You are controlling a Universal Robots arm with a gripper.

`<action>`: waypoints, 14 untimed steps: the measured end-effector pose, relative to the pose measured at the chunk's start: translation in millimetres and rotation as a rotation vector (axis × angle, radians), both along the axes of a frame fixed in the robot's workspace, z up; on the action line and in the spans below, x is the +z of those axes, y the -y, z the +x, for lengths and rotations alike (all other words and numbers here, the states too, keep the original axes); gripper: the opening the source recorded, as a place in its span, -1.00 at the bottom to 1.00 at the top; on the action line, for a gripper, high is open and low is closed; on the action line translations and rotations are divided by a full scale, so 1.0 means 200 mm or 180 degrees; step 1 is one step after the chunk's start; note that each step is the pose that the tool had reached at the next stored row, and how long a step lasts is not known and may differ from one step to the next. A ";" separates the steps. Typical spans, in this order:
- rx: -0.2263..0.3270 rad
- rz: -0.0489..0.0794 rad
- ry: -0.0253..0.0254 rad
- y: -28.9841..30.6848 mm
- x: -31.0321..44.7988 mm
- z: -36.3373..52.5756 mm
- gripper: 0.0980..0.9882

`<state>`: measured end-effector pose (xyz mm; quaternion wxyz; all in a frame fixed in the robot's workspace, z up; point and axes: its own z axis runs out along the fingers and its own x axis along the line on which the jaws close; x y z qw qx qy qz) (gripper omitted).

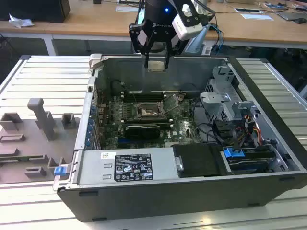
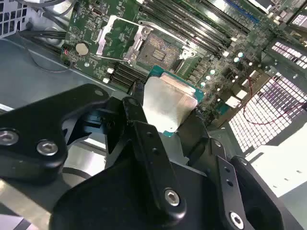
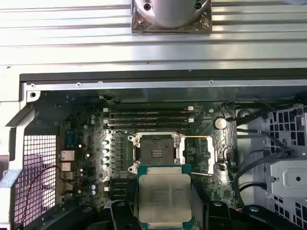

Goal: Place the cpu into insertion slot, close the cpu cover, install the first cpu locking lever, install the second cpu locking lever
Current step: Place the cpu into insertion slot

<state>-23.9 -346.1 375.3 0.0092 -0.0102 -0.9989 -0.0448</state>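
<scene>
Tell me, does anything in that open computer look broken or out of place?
Nothing stands out. The pincer holds the cpu flat over the open case, the socket is bare, and the cpu cover is swung open beside it. No damage visible.

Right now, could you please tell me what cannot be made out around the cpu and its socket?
cpu: one edge cut off by the picture border, first wrist view.
socket contacts: too small to tell, first wrist view.
cpu sides: covered by the gripper, exterior view.
cpu cover hinge: too small, exterior view.
</scene>
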 end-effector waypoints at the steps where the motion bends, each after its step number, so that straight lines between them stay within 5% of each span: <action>1: -0.0005 0.0000 0.0000 0.000 0.000 0.000 -0.02; 14: -0.0311 -0.0001 0.0000 0.000 0.000 0.000 -0.02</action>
